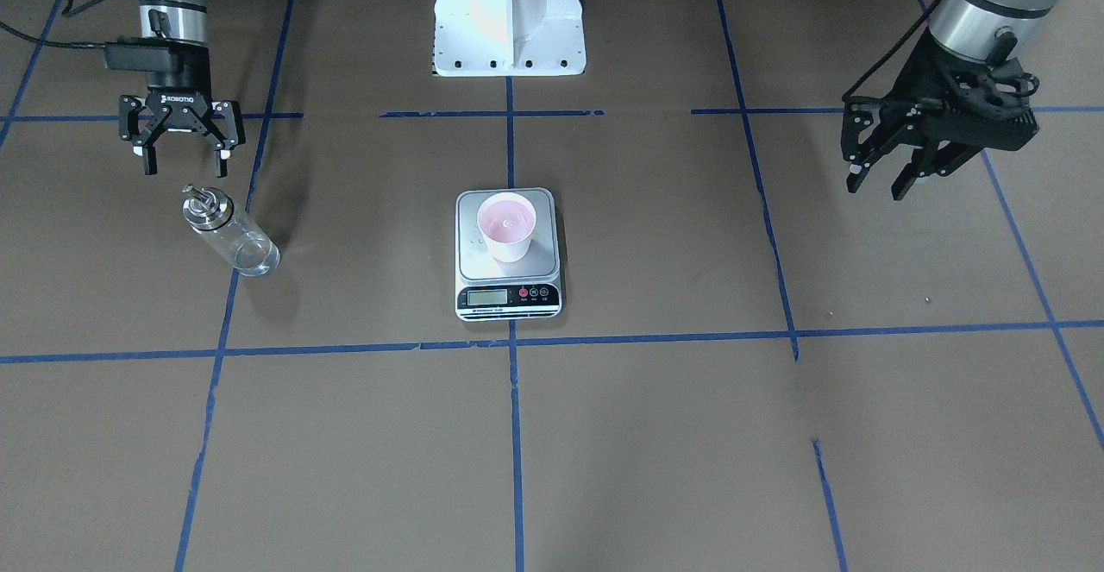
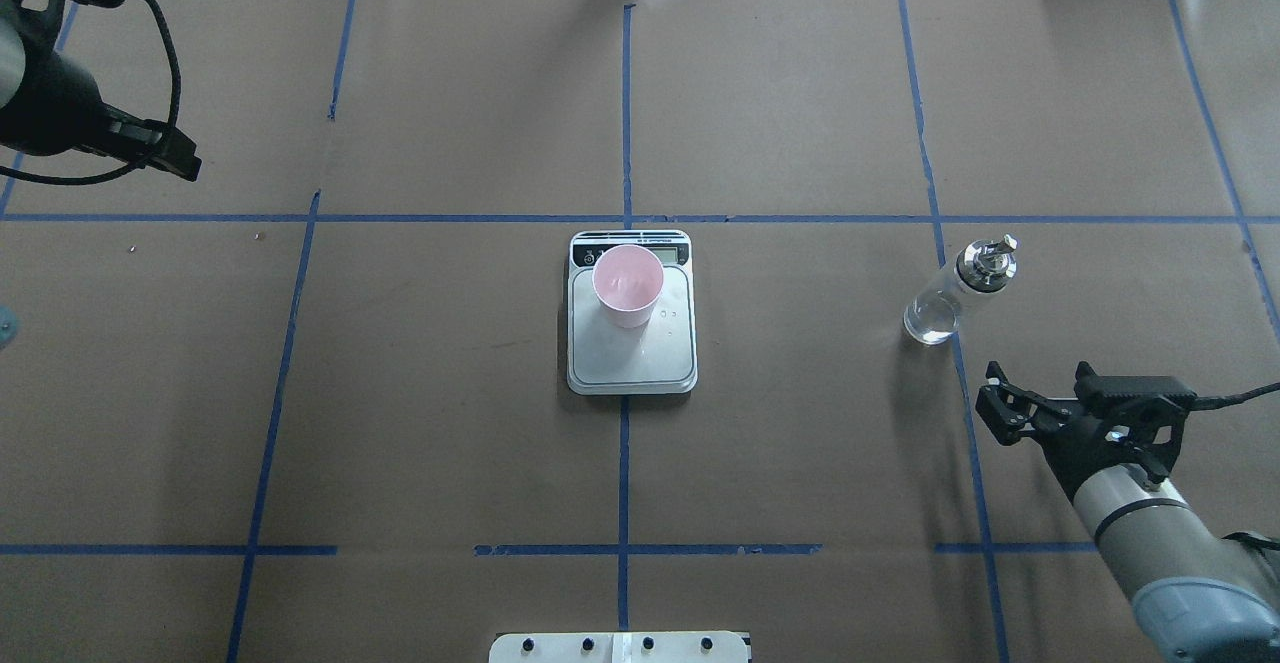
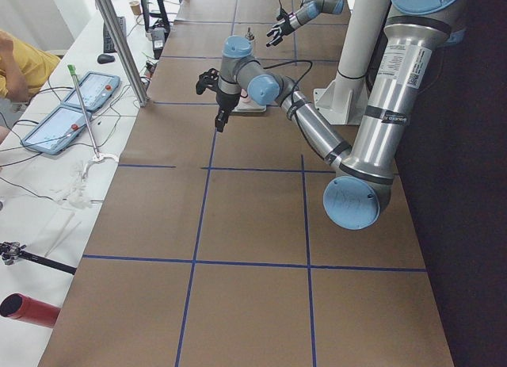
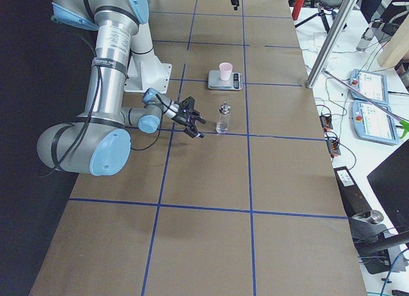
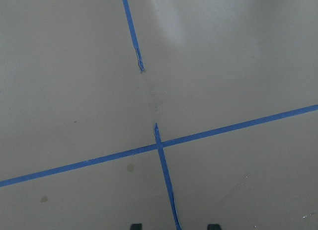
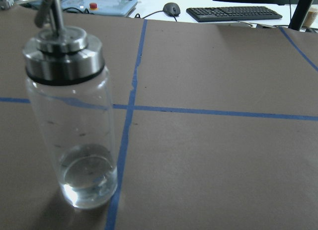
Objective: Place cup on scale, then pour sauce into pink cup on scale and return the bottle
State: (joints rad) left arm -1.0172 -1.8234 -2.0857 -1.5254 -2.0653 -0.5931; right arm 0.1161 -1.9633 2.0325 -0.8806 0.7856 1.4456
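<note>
The pink cup (image 1: 507, 225) stands upright on the silver platform of the scale (image 1: 507, 296) at the table's middle; it also shows in the overhead view (image 2: 628, 285). The glass bottle (image 1: 226, 229) stands upright on the table, apart from the scale, with a little clear liquid at its bottom (image 6: 74, 135). My right gripper (image 1: 185, 162) is open and empty, just behind the bottle toward the robot's base, not touching it (image 2: 990, 395). My left gripper (image 1: 880, 184) is open and empty, held above the table far to the other side.
The robot's white base plate (image 1: 509, 28) stands behind the scale. Blue tape lines (image 1: 517, 343) cross the brown table. In the left wrist view only bare table and a tape crossing (image 5: 159, 143) show.
</note>
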